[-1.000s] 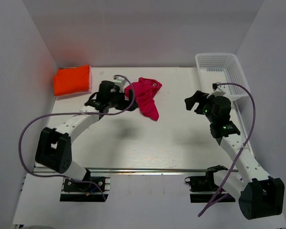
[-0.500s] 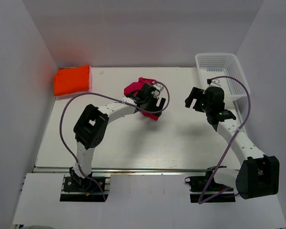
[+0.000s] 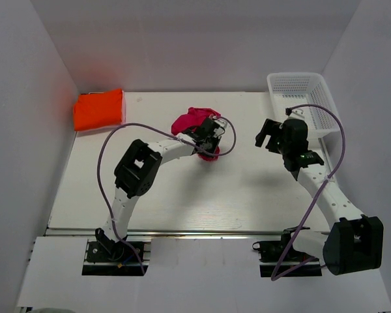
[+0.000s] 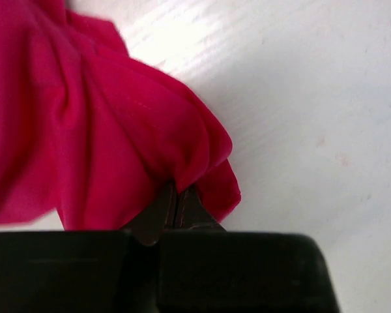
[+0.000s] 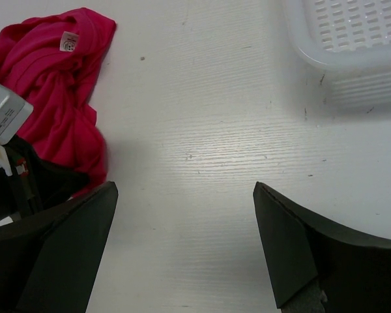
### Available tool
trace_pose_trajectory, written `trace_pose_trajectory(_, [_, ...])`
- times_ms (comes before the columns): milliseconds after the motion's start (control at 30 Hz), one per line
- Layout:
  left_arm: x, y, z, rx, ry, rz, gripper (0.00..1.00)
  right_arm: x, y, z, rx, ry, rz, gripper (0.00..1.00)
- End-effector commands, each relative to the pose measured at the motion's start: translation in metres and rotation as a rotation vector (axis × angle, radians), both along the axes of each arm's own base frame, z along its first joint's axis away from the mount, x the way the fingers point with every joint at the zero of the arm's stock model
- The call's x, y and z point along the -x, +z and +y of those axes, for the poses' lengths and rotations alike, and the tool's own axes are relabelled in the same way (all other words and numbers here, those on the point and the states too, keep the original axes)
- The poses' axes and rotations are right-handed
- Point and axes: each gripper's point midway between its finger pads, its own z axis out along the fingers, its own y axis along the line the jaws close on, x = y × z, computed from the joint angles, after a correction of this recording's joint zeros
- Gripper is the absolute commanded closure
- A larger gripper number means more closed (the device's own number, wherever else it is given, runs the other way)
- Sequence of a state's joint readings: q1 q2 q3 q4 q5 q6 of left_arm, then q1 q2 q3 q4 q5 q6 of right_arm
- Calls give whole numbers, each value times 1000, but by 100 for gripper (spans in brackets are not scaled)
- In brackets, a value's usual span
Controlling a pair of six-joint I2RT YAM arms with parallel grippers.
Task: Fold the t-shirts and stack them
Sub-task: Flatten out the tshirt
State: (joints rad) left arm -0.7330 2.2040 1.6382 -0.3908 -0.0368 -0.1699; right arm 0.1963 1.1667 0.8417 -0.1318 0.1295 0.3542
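At the near edge of the crumpled cloth, the left gripper (image 4: 177, 199) has its two dark jaws pressed together, with a bunched fold of the magenta shirt (image 4: 85, 130) pinched between the tips. Only the left wrist view shows this grip. From above, the gripper's body covers the contact and shows only as a black and white block at the shirt's lower right edge.

The top view shows the rest of the shirt heaped toward the far side of the white table (image 3: 182, 195), near its middle, and the left arm reaching across to it with a purple cable (image 3: 111, 140) looping behind.

The right wrist view gives the shirt from its other side. It shows a small white label (image 5: 68, 42) in the neck opening, which neither other view shows, and the left wrist housing against the cloth.

The right gripper (image 5: 184, 195) has its jaws spread wide with bare table between them. It holds nothing and stands well apart from the shirt, to its right.

Just beyond it, at the far right corner, is the white mesh basket (image 3: 300, 88).

The orange shirt (image 3: 99, 109), seen only from above, lies as a compact folded rectangle in the far left corner, well apart from both grippers.
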Motion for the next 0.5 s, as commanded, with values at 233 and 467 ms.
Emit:
trace_pose_trajectory(233, [91, 90, 65, 220, 68, -87, 100, -13, 23, 44, -107, 202, -114, 10])
trace_pose_trajectory(467, [120, 115, 126, 243, 284, -129, 100, -18, -10, 117, -168, 479, 17, 10])
